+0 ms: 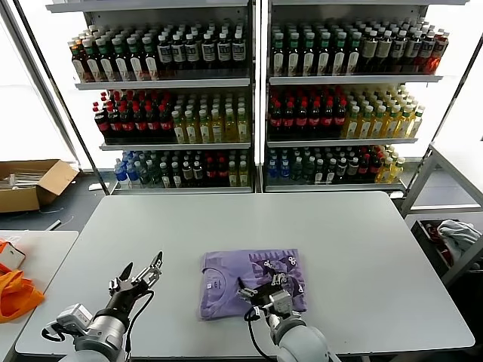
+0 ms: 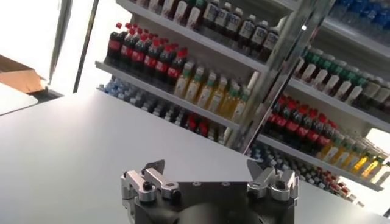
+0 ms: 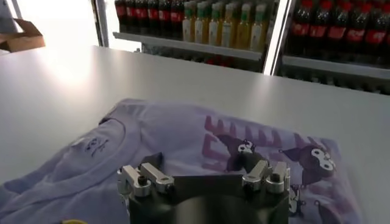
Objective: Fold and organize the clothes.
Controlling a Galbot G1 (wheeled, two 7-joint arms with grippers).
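Note:
The lavender T-shirt (image 1: 249, 283) lies folded into a neat rectangle on the grey table (image 1: 241, 226), near its front edge, with dark cartoon print on its right half. It also shows in the right wrist view (image 3: 183, 143). My right gripper (image 1: 262, 287) is open and empty, just above the shirt's front right part; in its wrist view (image 3: 207, 167) the jaws stand wide apart over the print. My left gripper (image 1: 140, 272) is open and empty over bare table, left of the shirt; its wrist view (image 2: 207, 170) shows table and shelves.
Shelves of bottled drinks (image 1: 249, 98) stand behind the table. An orange fabric item (image 1: 15, 294) lies on a side table at the left, with a cardboard box (image 1: 30, 185) on the floor beyond. A bin with cloth (image 1: 453, 237) stands at the right.

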